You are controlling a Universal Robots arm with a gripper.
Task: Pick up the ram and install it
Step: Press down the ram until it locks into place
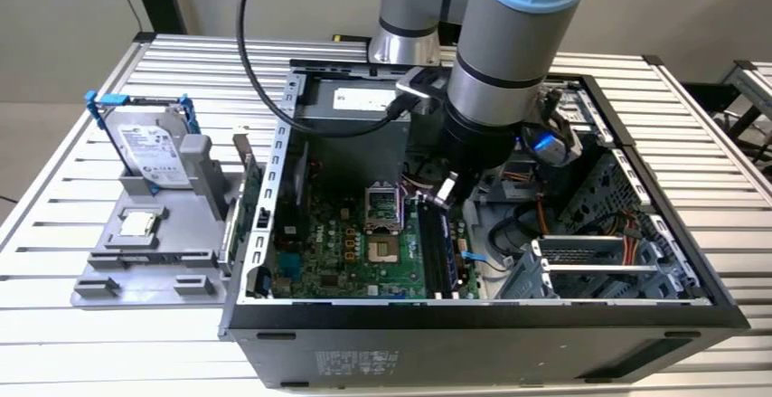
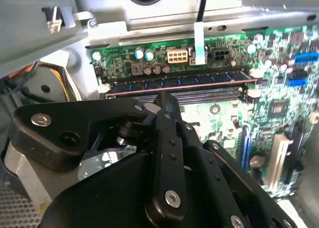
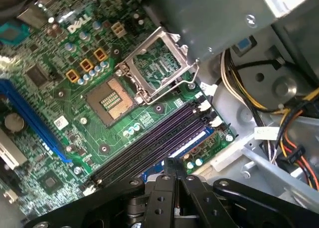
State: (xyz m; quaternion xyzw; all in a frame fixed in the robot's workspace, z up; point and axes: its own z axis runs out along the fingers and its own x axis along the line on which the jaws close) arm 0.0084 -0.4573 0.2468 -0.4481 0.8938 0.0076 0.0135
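Hovering inside the computer case (image 1: 285, 126), gripper (image 3: 175, 164) jaws clenched empty above ram (image 2: 174, 81) in motherboard (image 3: 55, 48) slot; uneven pressing risks half-seated stick.

The open computer case (image 1: 675, 270) leaves room from above over the motherboard (image 1: 350, 252). The ram (image 2: 174, 80) stands seated in its slot beside empty memory slots (image 3: 149, 145). The raised processor socket frame (image 3: 159, 63) and cables (image 3: 294, 138) crowd the near surroundings.
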